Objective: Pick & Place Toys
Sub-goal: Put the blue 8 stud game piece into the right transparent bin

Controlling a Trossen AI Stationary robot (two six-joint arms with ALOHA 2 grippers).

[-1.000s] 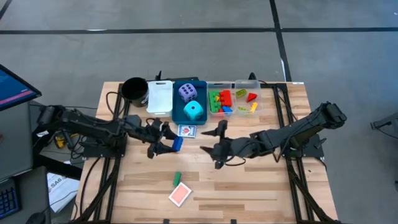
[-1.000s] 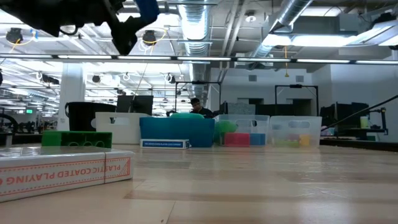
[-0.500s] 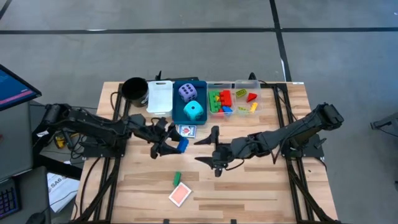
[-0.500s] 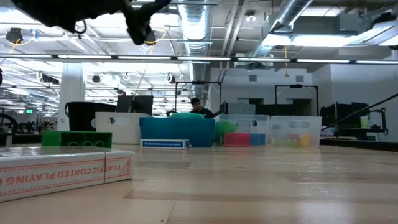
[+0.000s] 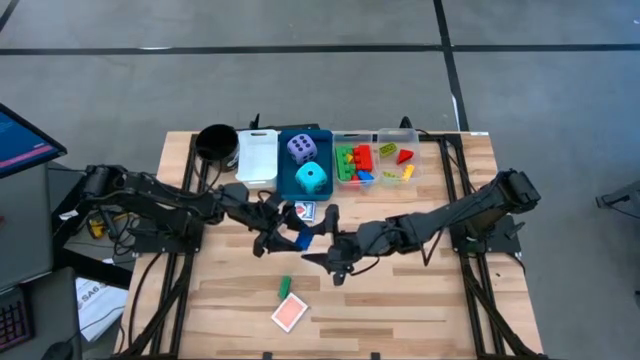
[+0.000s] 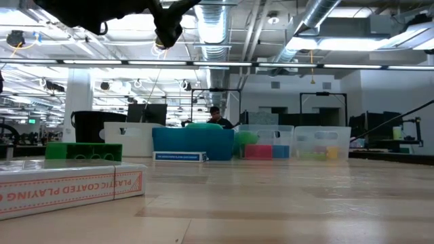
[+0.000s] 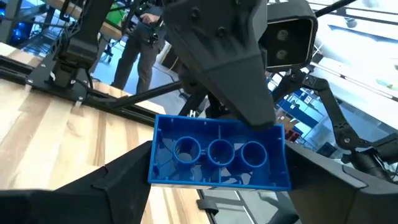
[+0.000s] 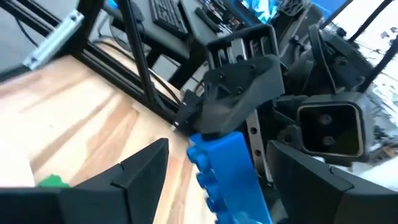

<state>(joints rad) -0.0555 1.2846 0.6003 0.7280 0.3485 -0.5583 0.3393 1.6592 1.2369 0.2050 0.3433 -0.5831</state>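
Blue brick [image 5: 301, 240] hangs above the middle of the table, pinched across its length between the fingers of your left gripper [image 7: 217, 180], and the right gripper [image 5: 325, 238] has its jaws spread on either side of the brick's free end without touching it, so this looks like a hand-over between the arms. To do it well, you want the right jaws centred on the brick's flat sides before they close, and you should let the left grip go only once the right one has clearly taken hold; release too soon and the brick drops to the boards just short of the bins. From there the clear bin [image 5: 376, 170] holding the other small bricks seems the likely home. The right wrist view gives you what the high view cannot: the brick [image 8: 227, 171] standing in the gap between the two open fingers, with clear space on both sides. The left wrist view shows the brick's hollow underside and how squarely the left fingers bear on its ends. The high view tells you what remains: a green brick [image 5: 285, 287] and a red-backed card [image 5: 290, 312] box on the near boards, another card [image 5: 303, 210] box in front of the blue bin [image 5: 286, 185], both dice already inside it. The low view shows the left arm overhead.
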